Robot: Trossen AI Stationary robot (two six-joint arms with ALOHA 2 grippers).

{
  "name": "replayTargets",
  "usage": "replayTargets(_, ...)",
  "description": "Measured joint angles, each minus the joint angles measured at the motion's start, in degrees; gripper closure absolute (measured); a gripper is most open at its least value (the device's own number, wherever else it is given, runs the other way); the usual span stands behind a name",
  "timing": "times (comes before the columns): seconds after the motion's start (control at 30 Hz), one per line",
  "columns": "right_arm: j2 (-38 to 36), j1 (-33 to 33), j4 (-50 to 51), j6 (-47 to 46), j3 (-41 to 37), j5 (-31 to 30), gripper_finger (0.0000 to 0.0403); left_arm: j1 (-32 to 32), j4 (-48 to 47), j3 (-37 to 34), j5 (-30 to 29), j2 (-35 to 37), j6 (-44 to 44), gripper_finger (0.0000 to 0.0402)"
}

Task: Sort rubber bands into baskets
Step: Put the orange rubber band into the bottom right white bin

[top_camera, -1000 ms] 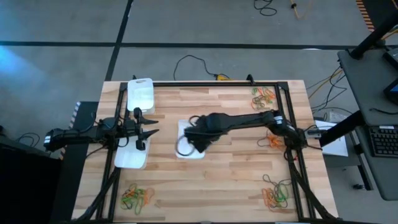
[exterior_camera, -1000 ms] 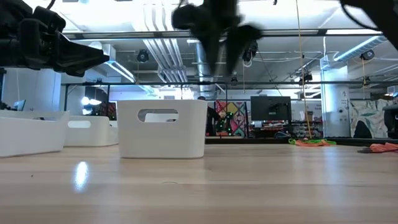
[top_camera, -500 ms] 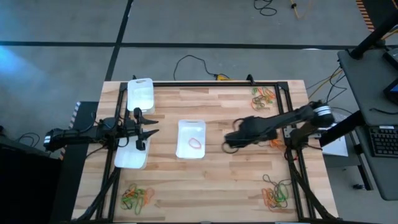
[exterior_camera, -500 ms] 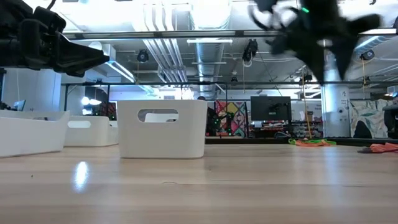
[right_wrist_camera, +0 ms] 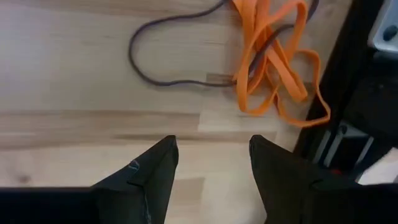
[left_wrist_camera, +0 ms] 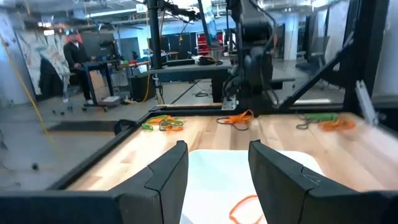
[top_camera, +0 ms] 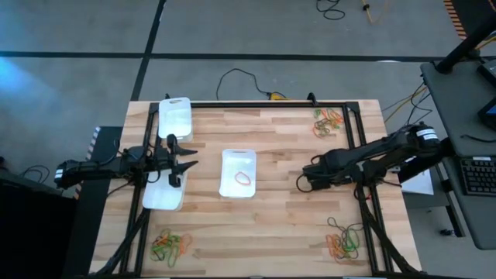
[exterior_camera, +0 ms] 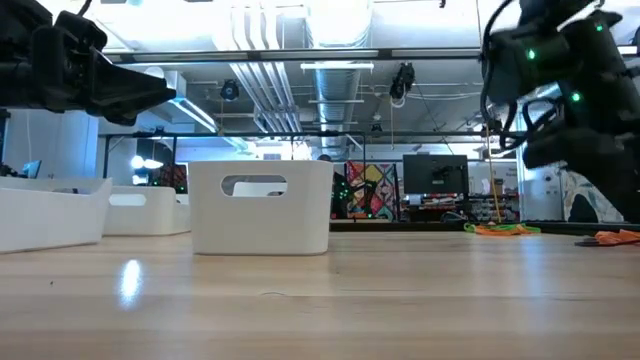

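You have the wooden table (top_camera: 287, 209) with three baskets (top_camera: 238, 173): one at centre holding an orange rubber band (top_camera: 243, 177), two at the left. Your right gripper (top_camera: 304, 180) hangs empty, fingers parted, above bare wood beside an orange and dark tangle (right_wrist_camera: 273, 68) (right edge). Your left gripper (top_camera: 188, 161), also parted and empty, waits over the left baskets.

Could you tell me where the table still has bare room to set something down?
Bare wood lies between the middle basket and the right gripper, and along the near edge between the two rubber band piles. The left side is crowded by baskets and the left gripper.
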State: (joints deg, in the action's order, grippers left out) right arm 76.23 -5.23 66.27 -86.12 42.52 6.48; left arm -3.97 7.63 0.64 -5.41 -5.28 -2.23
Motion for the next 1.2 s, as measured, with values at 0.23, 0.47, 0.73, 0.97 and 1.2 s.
replayTargets(0.23, 4.52, 1.64, -1.08, 8.29, -3.25, -0.51, 0.021, 0.0, 0.42, -0.02, -0.02, 0.0, 12.06, 0.0248)
replayTargets(0.47, 7.21, 3.42, -3.79, 11.84, -5.4, -0.33, 0.0273, 0.01, 0.52, -0.01, -0.07, -0.04, 17.47, 0.0248)
replayTargets(0.73, 7.53, 3.77, -3.69, 13.46, -5.74, -3.19, 0.0386, 0.01, 1.47, 0.0, -0.17, -0.07, 18.88, 0.0248)
replayTargets(0.97, 7.49, 3.77, -2.11, 14.25, -2.82, -4.06, 0.039, 0.01, 4.87, 0.0, -0.22, -0.07, 18.89, 0.0248)
replayTargets(1.2, 7.5, 2.64, 4.04, 15.58, 8.34, -3.2, 0.039, 0.0, 7.54, -0.02, -0.15, -0.07, 25.74, 0.0248)
